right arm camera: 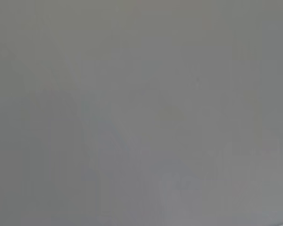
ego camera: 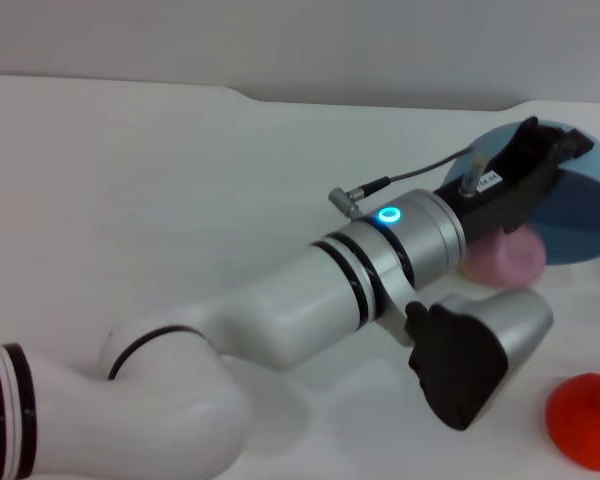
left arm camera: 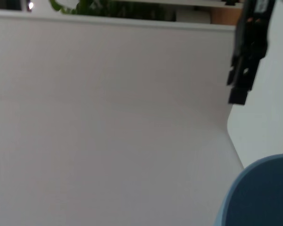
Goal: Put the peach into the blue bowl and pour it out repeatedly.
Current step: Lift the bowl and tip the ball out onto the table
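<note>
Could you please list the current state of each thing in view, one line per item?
blue bowl: tipped on its side, lifted at the rim by the left gripper.
peach: out of the bowl, falling toward the table below the gripper.
red-orange fruit: resting on the table, untouched.
left gripper: reached across to the bowl's rim, apparently clamped on it.
table: white, carrying the red-orange fruit.
right gripper: not in view.

text: none legible | small white label on left arm wrist (ego camera: 488, 181): unreadable
</note>
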### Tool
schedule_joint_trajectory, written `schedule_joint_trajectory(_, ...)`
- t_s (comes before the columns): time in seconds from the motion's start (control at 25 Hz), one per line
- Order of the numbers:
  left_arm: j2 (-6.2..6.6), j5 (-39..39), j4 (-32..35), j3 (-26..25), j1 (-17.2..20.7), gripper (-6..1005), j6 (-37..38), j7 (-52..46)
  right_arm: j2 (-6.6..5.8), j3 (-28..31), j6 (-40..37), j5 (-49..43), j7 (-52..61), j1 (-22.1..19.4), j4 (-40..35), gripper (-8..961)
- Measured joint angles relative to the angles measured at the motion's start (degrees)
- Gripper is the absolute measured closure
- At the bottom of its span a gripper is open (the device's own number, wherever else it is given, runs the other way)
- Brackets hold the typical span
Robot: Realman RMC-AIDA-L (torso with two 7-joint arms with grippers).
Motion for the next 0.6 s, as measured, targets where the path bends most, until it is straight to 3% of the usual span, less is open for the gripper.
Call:
schedule_joint_trajectory(0.32,0.0,-1.99,0.1,0.51,0.89,1000,-3.61,-2.38,-0.07,-0.01,0.25,0.0,0.11,0.78,1.19,331)
schedule_joint_trajectory(0.48,-0.01,-14.76,0.09,-6.53,0.13,999,-0.97,-16.67,-0.3,-0.83,0.31,-1.14,3.96,0.96,1.66,334)
schedule_joint_trajectory(0.6,0.09,-24.82,-0.25,-13.35,-0.48,999,6.42,-23.37,-0.47,-1.97,0.05,-6.57,13.09,0.92,-1.52,336)
